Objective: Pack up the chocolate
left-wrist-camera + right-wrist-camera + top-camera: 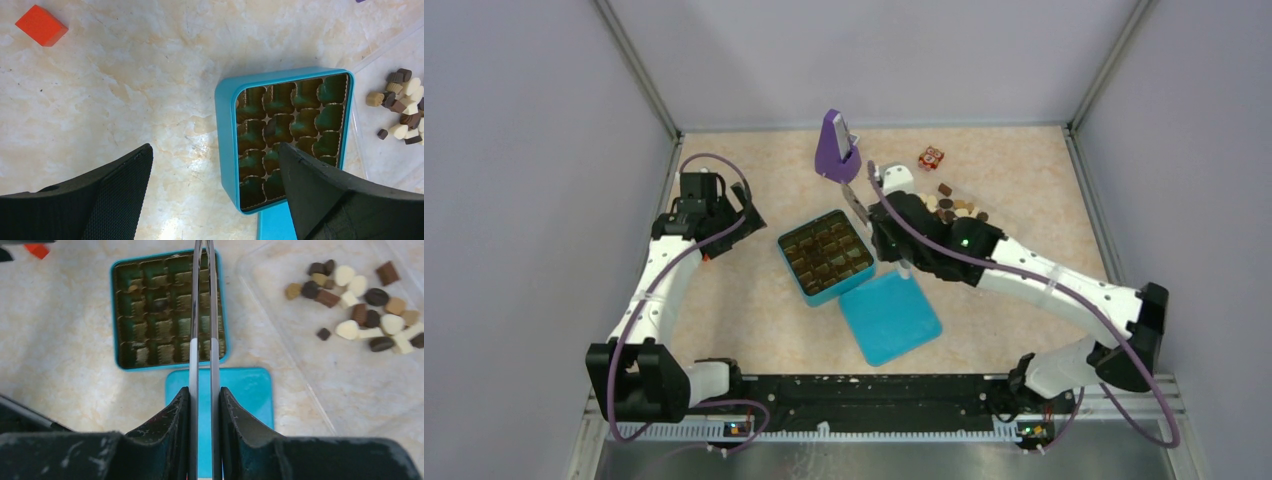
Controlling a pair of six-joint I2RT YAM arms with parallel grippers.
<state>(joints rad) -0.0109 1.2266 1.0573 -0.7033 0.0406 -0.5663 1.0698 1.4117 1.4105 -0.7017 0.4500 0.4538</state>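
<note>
left of the box, the left fingers are wide open and empty. above the box, the right fingers pinch the tongs tight. right of the box lies the chocolate. packing looks barely begun; next the tongs must fetch a piece.

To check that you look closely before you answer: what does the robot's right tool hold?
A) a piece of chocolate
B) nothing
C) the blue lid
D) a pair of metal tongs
D: in the right wrist view the right tool is shut on the two thin arms of the metal tongs, while the chocolate lies loose on the clear tray.
</note>
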